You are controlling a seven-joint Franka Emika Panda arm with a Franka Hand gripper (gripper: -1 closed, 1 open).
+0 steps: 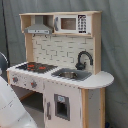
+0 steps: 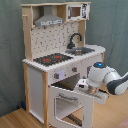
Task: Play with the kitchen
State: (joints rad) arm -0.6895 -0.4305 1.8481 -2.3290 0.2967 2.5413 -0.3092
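Kitchen [image 2: 35, 85] upright on the wood floor [image 2: 12, 119], filling the middle in both exterior views, w/ hob [image 2: 51, 59] and sink [image 2: 82, 50] side by side along the countertop, black faucet [image 2: 74, 39] behind the sink, hood and microwave up top. Single arm [image 2: 114, 81] reaching in from the second exterior view's right, low, below counter level. Gripper [image 2: 82, 88] right at the upper edge of the oven door [image 2: 70, 106], touching or just beside it, can't say which. Open or closed? Can't tell from here, hidden behind the wrist. Door ajar in the second exterior view, top edge standing off from the cabinet front, dark gap behind it. Key relation now: door directly ahead of and just under the gripper, toward the second exterior view's left; long top edge standing out from the kitchen front, so roughly along the arm's reach. Looks like door work in hand, opening or shutting, no way to call which. Probably needs a move along the door's swing, not along that edge; otherwise risk of sliding off the rim or dragging the whole kitchen. Hob knobs up and to the left of the gripper, clear of a straight lift. In the first exterior view only a white stretch of arm [image 1: 10, 107] at lower left, gripper not visible there, kitchen [image 1: 92, 107] seen from its sink end.
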